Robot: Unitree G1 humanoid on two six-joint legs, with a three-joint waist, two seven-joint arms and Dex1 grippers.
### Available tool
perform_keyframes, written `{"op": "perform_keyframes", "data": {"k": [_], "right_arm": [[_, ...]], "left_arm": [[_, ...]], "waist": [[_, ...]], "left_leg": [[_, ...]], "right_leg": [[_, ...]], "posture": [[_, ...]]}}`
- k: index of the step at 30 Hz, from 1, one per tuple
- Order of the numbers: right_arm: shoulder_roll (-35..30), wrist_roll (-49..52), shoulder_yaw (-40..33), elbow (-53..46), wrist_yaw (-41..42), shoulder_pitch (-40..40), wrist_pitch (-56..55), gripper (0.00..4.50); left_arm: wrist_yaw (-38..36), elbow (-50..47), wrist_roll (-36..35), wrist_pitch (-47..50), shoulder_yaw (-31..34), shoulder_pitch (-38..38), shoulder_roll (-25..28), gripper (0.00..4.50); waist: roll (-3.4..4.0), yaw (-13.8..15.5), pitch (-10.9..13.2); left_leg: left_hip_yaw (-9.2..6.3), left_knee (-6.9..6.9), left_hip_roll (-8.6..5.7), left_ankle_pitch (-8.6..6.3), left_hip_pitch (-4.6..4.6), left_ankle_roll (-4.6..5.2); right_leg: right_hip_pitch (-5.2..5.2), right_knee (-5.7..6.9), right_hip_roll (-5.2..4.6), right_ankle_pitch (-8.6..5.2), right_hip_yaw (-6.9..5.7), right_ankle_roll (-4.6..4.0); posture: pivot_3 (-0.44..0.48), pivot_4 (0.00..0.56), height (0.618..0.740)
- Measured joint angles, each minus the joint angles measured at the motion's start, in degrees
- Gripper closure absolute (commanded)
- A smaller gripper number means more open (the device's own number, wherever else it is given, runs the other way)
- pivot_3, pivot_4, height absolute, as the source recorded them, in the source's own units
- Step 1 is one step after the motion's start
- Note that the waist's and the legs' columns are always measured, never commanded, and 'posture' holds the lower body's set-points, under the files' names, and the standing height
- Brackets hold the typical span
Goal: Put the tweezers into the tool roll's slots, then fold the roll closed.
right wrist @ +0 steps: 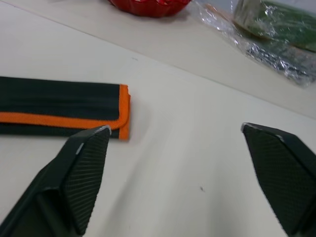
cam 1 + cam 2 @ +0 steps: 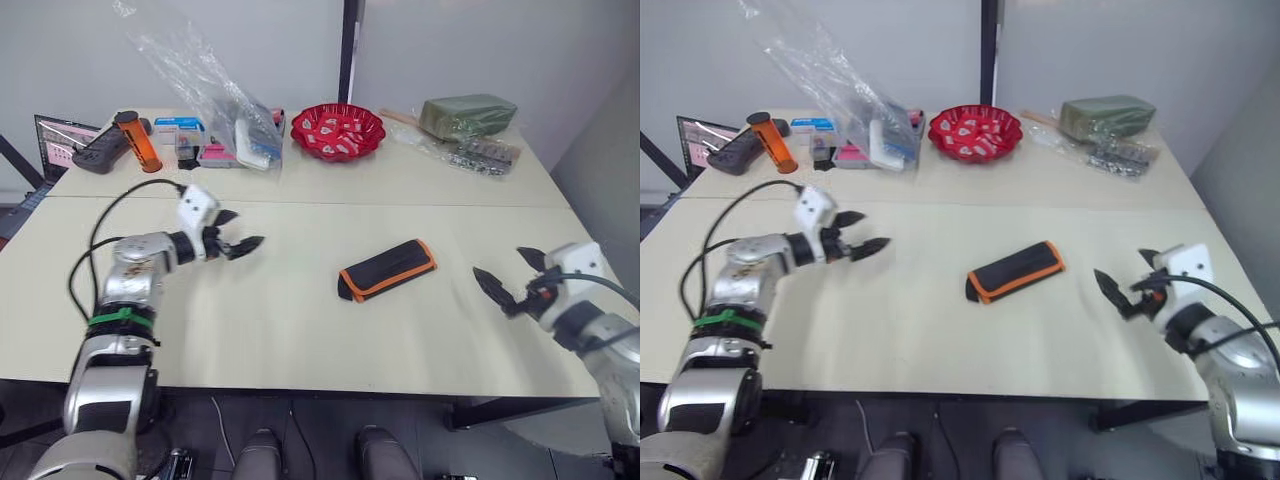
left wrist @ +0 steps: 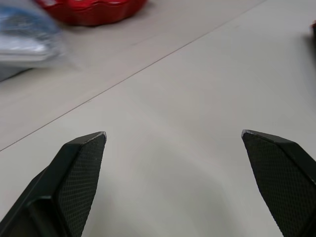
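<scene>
The tool roll [image 2: 388,269] lies folded shut in the middle of the table, a black strip with orange binding; its end also shows in the right wrist view [image 1: 59,111]. The tweezers and the slots are hidden. My left gripper [image 2: 246,229] hovers open and empty over bare table, well to the left of the roll. Its fingers [image 3: 79,168] stand wide apart. My right gripper [image 2: 498,262] is open and empty too, a short way to the right of the roll and pointing toward it.
Along the back of the table stand a red bowl [image 2: 337,131], a clear plastic bag [image 2: 200,80] over small boxes, an orange bottle [image 2: 137,140], a black controller [image 2: 100,152] and a green wrapped package [image 2: 467,115]. A laptop [image 2: 58,138] sits at far left.
</scene>
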Motion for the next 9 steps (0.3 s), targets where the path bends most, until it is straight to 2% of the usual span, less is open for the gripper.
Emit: {"op": "perform_keyframes", "data": {"k": [4, 9], "right_arm": [[0.05, 0.62, -3.72, -0.11, 1.02, 4.99, -0.27, 0.02], [0.51, 2.21, -5.62, 0.00, 3.51, 8.96, -1.06, 0.02]], "left_arm": [[0.17, -1.09, -0.13, -1.10, 2.10, 6.17, 4.24, 0.00], [-0.78, -4.41, -0.38, -0.56, 2.38, 12.06, 5.68, 0.00]], "waist": [[0.01, 0.03, 0.01], [-0.01, 0.29, 0.02]], "left_leg": [[0.00, -0.01, 0.01, 0.00, 0.02, 0.00], [0.01, 0.02, 0.01, 0.01, 0.01, -0.02]], "right_leg": [[0.00, 0.01, 0.00, 0.00, 0.00, -0.01], [0.00, 0.02, 0.00, -0.01, 0.00, 0.00]], "posture": [[0.000, 0.150, 0.735], [0.000, 0.150, 0.735]]}}
